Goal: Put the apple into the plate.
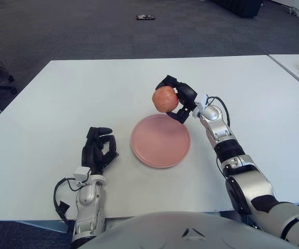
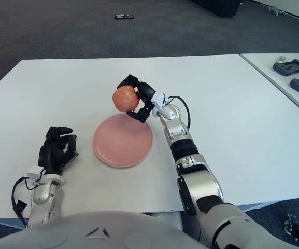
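Apple [image 1: 165, 98] gripped in the right hand's [image 1: 179, 99] fingers, held in the air over the far rim of the pink plate [image 1: 160, 140] — white bench [image 1: 76, 98] bare all around. Left hand [image 1: 98, 148] shows left of the plate, fingers curled, holding nothing.

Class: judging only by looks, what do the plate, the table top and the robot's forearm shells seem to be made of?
Plate: probably plastic or glazed ceramic; uniform matte pink, thin raised rim.
Table: likely laminate; smooth, flat white, no grain.
Right forearm shell: metal or silver-painted plastic; grey sheen. Its right hand holds the apple.
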Tool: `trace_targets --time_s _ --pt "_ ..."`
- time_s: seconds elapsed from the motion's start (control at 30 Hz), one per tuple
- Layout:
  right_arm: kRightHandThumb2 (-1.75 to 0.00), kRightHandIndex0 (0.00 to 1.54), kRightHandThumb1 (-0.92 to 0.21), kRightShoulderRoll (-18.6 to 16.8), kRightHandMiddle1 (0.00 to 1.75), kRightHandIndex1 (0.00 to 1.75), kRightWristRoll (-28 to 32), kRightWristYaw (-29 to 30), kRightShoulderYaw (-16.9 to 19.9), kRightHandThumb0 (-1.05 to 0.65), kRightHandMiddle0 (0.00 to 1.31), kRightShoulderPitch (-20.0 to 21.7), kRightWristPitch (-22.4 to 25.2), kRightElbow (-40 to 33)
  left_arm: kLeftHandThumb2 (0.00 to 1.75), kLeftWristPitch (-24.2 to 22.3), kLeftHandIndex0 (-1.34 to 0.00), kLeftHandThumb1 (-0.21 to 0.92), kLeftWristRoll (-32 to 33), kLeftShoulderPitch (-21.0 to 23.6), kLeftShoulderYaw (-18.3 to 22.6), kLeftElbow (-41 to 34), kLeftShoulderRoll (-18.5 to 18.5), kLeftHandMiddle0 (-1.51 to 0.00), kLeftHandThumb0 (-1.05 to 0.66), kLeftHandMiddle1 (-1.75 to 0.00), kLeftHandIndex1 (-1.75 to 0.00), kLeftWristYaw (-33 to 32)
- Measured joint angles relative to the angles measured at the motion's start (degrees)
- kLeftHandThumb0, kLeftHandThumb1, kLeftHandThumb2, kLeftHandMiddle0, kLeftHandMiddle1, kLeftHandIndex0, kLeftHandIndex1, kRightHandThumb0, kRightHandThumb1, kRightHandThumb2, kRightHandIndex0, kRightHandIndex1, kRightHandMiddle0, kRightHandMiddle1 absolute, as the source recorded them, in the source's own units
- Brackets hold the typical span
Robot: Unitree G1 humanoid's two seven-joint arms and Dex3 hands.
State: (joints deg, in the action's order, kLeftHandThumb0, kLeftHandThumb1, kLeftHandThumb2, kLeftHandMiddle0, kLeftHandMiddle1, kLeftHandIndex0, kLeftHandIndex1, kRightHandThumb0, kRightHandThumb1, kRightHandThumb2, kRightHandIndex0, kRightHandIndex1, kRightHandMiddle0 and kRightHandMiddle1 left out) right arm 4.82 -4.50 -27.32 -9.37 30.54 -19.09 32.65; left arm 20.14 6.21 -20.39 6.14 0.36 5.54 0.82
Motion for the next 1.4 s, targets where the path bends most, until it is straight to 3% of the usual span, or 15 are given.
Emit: trace_targets --time_s 0.37,0.8,1.13,1.23,1.27,1.4 --pt "-1.75 0.96 0.10 4.0 1.75 1.63 -5.0 -5.8 -6.8 0.00 0.69 -0.7 3.2 -6.1 0.90 0.6 -0.36 0.65 2.0 0.3 0.0 0.5 -0.2 -0.99 -0.39 -1.75 -1.75 1.2" --pt "-1.75 0.95 0.09 8.3 1.75 1.65 -21.8 -1.3 -14.5 0.00 0.69 -3.9 9.9 -16.5 0.87 0.7 -0.35 0.67 1.0 0.5 0.0 0.9 -0.3 -0.99 -0.38 -1.75 -1.75 0.8" --pt "-1.75 0.96 0.10 9.9 1.75 1.63 -28.6 0.2 -17.4 0.00 0.69 -5.0 14.0 -21.8 0.90 0.1 -0.36 0.66 2.4 0.5 0.0 0.6 -0.3 -0.99 -0.39 -1.75 -1.75 0.9" --pt "-1.75 0.93 0.08 10.0 1.75 1.68 -30.0 0.4 -18.1 -0.01 0.68 -5.1 14.7 -22.7 0.90 0.1 -0.36 0.65 2.5 0.5 0.0 0.6 -0.3 -0.99 -0.39 -1.75 -1.75 1.1" --pt "-1.72 0.92 0.07 10.0 1.68 1.70 -30.4 0.4 -18.3 -0.01 0.70 -5.1 14.9 -22.8 0.90 0.1 -0.36 0.65 2.6 0.5 0.0 0.6 -0.3 -0.99 -0.39 -1.75 -1.75 1.2" --pt "-1.55 0.81 -0.09 10.7 1.63 1.74 -33.0 0.4 -19.8 -0.01 0.59 -5.4 15.7 -23.9 0.91 0.1 -0.36 0.65 3.1 0.7 0.0 0.7 -0.2 -0.99 -0.39 -1.75 -1.75 1.4"
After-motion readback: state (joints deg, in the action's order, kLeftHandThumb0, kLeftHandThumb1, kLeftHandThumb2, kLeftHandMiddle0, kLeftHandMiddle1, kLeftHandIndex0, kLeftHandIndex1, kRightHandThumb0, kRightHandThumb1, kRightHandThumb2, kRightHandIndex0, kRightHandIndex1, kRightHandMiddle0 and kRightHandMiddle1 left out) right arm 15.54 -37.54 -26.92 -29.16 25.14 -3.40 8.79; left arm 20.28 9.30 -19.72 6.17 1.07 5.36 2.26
